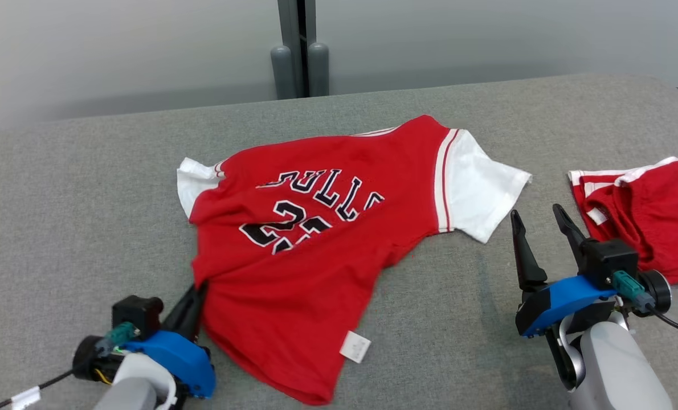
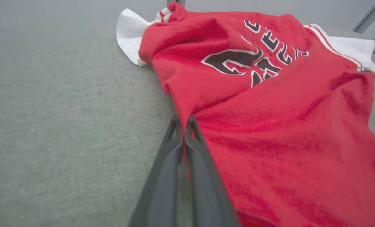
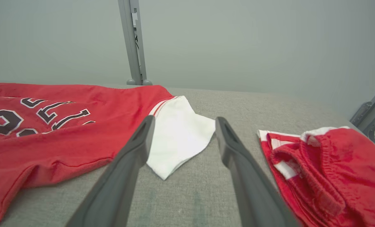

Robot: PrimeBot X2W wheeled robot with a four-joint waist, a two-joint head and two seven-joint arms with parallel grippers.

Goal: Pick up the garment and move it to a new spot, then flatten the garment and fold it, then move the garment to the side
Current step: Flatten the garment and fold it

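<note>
Left tool (image 1: pixel 197 293) pinches the garment (image 1: pixel 316 239) at its near-left edge; right tool (image 1: pixel 535 213) hangs wide open, empty, just right of it.

Black, white-edged block lettering (image 1: pixel 325 191) is carried across the chest of the red garment (image 1: pixel 293 285). It is broken by creases, and only "ULL" is read with confidence. Below the lettering a number (image 1: pixel 282 228) is printed in the same style: a "2" is made out, the second digit being lost in a fold. On the white label (image 1: pixel 355 346) at the garment's hem nothing can be read.
</note>
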